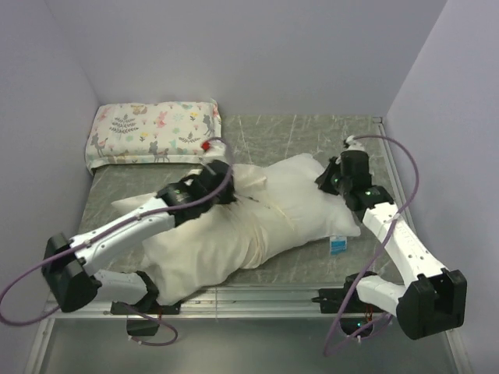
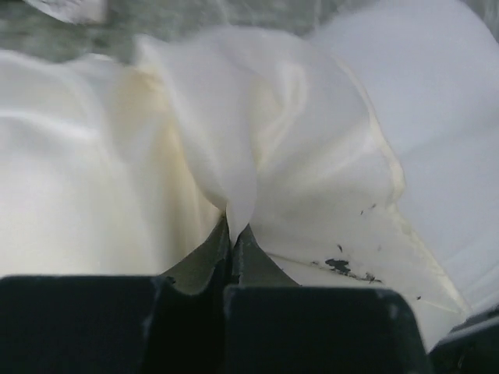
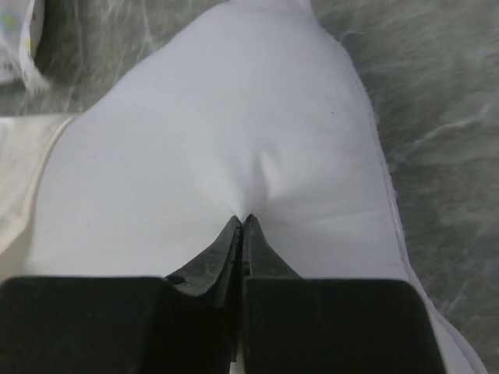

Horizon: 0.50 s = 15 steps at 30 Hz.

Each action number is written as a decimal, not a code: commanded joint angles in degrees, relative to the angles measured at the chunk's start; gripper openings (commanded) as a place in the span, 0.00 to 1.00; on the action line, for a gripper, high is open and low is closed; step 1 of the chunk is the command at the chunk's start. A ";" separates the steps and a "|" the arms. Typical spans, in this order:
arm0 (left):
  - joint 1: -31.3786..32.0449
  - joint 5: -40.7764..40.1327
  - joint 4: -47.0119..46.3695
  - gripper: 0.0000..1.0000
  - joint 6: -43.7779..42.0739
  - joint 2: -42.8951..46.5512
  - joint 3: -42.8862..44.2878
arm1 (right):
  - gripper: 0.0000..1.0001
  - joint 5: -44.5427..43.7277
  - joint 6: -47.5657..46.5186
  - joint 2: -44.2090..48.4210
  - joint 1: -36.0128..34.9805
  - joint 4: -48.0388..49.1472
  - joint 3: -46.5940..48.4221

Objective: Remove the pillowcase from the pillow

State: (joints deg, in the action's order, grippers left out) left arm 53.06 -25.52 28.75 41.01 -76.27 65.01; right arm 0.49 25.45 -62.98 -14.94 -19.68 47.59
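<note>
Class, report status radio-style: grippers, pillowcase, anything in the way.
Left gripper shut on pillowcase fold. Right gripper shut on pillow. Pillow's right end bare, rest covered. Printed pillow back left, not blocking.

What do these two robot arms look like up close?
Both the left arm and right arm have white links with chunky black joints. A thin purple cable loops along each. The left pincer and right pincer are black and tapered.

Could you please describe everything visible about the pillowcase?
The pillowcase is cream, slightly glossy thin fabric, wrinkled and bunched. It covers the left part of the pillow, whose white right end lies bare. The left gripper is shut on a raised fold near its hemmed edge, where dark specks show.
</note>
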 commanded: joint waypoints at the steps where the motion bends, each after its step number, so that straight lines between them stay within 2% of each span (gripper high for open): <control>1: -14.67 6.41 0.96 0.00 -3.57 10.14 -4.52 | 0.00 -8.92 -1.11 -0.65 9.30 -4.13 5.75; 3: -19.72 7.06 3.04 0.00 -4.54 12.19 -4.81 | 0.00 -9.02 -0.67 -0.30 14.38 -4.75 6.63; 5: -25.88 6.88 4.20 0.01 -5.06 14.39 -4.89 | 0.00 -5.17 0.38 0.57 19.49 -4.40 6.29; 7: -30.53 10.81 1.24 0.01 -5.42 16.84 -7.25 | 0.00 -1.48 1.09 1.37 22.13 -3.00 5.41; 9: -30.73 17.06 -0.80 0.00 -5.95 16.77 -8.06 | 0.00 -0.32 0.74 1.55 21.71 -2.82 5.58; 12: -29.68 19.80 -1.24 0.00 -5.51 13.87 -8.67 | 0.00 2.06 -0.23 1.37 20.31 -3.34 5.49; 15: -26.79 20.77 -3.53 0.01 -5.33 12.82 -10.61 | 0.21 0.92 -1.10 3.65 16.36 -4.57 6.28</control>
State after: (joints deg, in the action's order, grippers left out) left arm 25.10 -5.61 26.57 38.09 -63.09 55.53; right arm 6.28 26.96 -62.61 3.22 -24.71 52.25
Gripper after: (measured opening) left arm 0.023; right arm 0.173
